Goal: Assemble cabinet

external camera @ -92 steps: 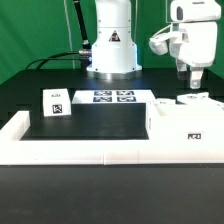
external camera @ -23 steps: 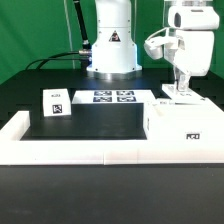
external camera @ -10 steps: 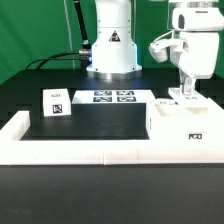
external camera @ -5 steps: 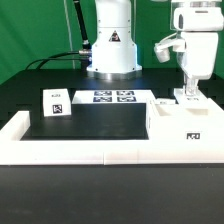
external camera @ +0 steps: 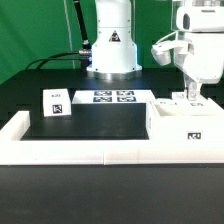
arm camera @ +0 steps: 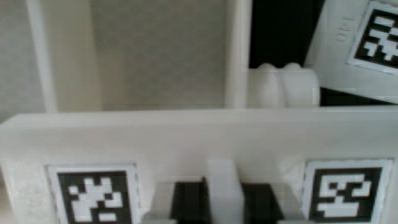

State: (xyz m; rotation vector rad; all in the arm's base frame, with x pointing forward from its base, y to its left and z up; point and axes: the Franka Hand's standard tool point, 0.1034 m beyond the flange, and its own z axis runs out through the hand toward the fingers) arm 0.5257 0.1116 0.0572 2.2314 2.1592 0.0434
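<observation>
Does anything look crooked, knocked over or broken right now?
Nothing stands out. The small tagged block stands upright at the exterior view's left, the large white box sits level on its right, and the gripper is low over the box.

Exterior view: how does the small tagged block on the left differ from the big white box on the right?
The small block is far smaller than the big box. The block's tag takes up much of its front; the box's front tag is small on a wide face. The block stands clear of the arm; the box sits under the gripper. Both are white and tagged.
</observation>
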